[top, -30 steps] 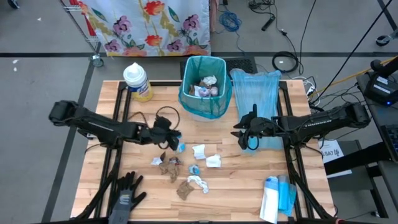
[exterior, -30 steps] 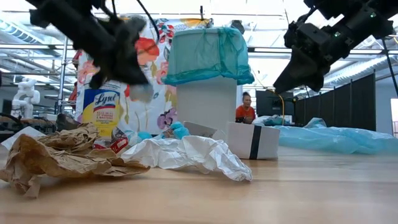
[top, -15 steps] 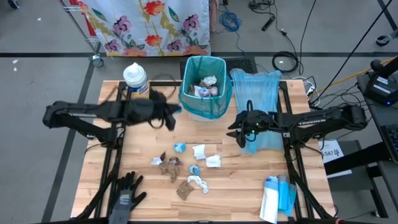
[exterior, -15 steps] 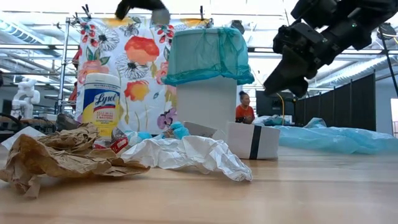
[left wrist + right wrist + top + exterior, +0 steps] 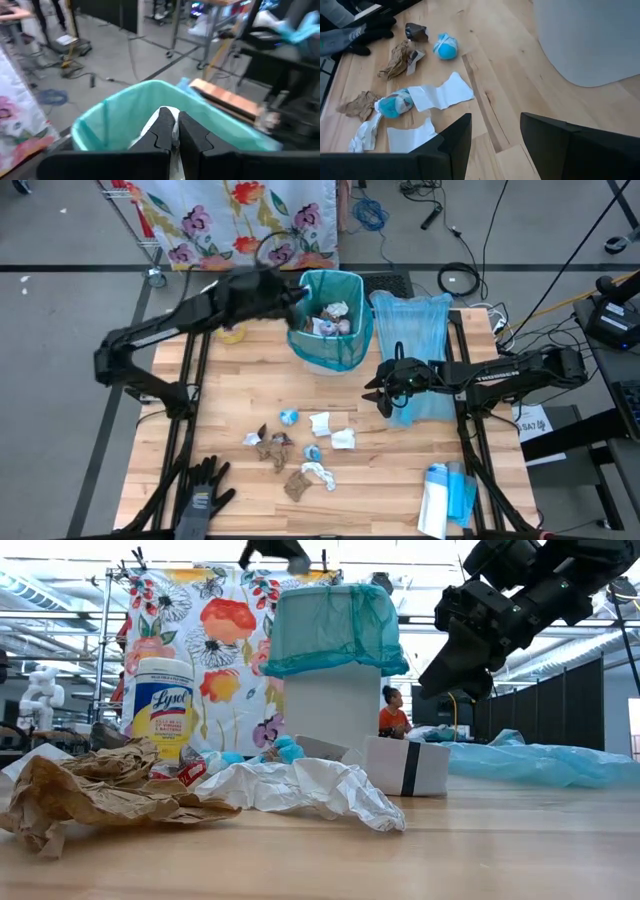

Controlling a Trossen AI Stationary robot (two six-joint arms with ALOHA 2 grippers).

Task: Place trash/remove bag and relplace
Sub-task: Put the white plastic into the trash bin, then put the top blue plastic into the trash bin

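The white bin with a teal liner [image 5: 330,330] [image 5: 335,650] stands at the table's far edge with scraps inside. My left gripper [image 5: 291,296] [image 5: 173,120] hovers over its left rim [image 5: 105,112], shut on a white scrap. More trash [image 5: 300,445] [image 5: 420,95] lies on the wood: brown wads, white tissues and blue balls. My right gripper [image 5: 375,395] [image 5: 495,135] is open above the table, right of the scraps. A spare teal bag [image 5: 410,340] lies flat beside the bin. My left gripper pinches a white scrap [image 5: 174,129] between its two fingers. It comes from the table's left side. The scrap is lifted clear and sits above the bin's open top.
A Lysol wipes canister [image 5: 232,332] [image 5: 163,710] stands left of the bin, partly under my left arm. A black glove [image 5: 200,490] lies at the near left. A blue and white packet [image 5: 445,495] lies at the near right. A person [image 5: 392,712] sits in the room beyond.
My left gripper has risen from beside the scraps on the table. It has swung toward the far edge and now sits over the bin's left rim, still shut. My right gripper has drifted a little toward the table's left and has stayed open.
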